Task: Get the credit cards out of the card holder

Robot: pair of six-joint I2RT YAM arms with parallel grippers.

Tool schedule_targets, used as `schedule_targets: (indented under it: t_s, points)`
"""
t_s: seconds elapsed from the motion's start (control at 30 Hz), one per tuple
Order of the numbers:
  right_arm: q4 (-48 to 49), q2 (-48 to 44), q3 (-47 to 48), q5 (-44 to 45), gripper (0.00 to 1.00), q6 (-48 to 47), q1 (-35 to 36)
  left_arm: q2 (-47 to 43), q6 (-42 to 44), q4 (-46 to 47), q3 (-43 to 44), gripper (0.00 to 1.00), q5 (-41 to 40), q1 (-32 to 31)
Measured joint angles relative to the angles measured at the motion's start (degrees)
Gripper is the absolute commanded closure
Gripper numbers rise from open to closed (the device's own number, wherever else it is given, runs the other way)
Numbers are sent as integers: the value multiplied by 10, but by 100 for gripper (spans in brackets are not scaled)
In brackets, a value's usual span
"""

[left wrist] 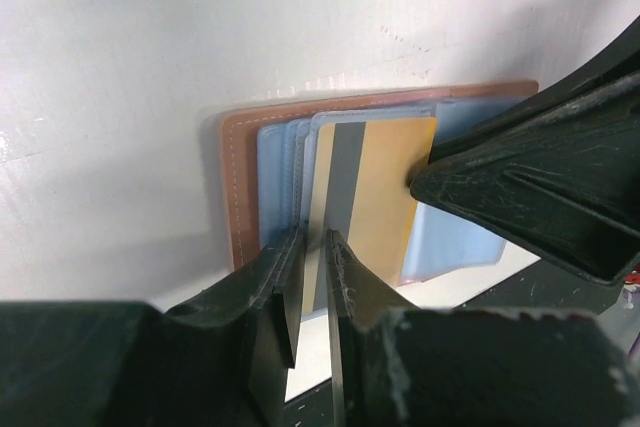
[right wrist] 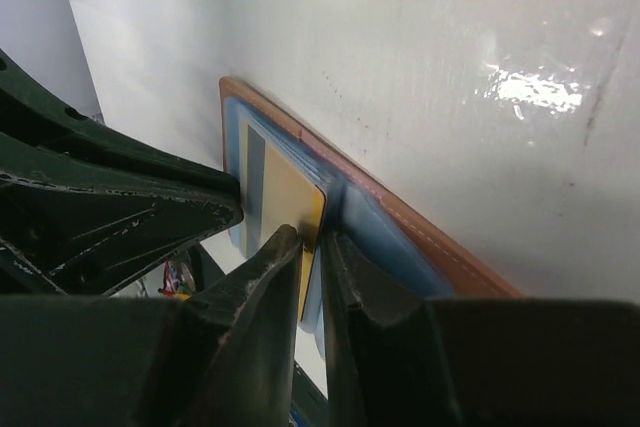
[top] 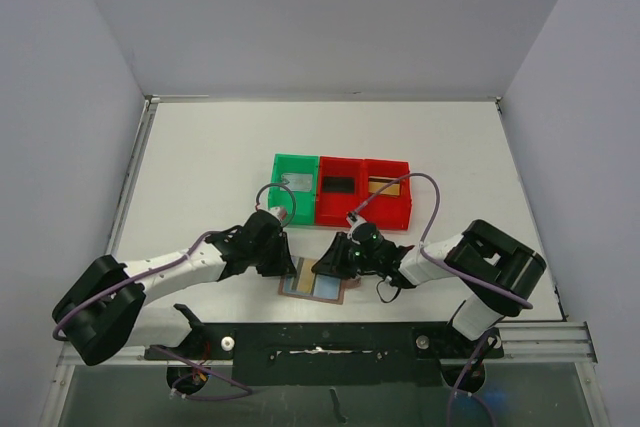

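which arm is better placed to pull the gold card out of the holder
Probably left: the left hand pinches the gold card squarely on its striped edge; the right hand only nips the opposite long edge by the card holder.

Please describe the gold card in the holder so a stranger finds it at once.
At the near edge of the white table lies a brown card holder. The gold card sits among its blue pockets; only it bears a grey stripe.
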Motion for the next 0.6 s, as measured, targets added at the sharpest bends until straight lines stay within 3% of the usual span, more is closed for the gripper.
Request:
schedule_targets:
  t_s: [0.07, 0.13, 0.37, 0.5, 0.6]
  points:
    - [4, 0, -3, -5, 70, 3, 0, -2, 0, -2, 0, 85, -5, 0]
    - [12, 0, -4, -13, 70, 7, 0, -5, 0, -4, 0, 85, -10, 0]
    - [36, 0, -24, -19, 92, 18, 0, -9, 0, -10, 0, 85, -21, 0]
    - [42, 0, -29, -23, 100, 23, 0, -9, -1, -11, 0, 85, -22, 0]
    - [44, 0, -29, -23, 100, 24, 0, -9, -1, -12, 0, 85, -22, 0]
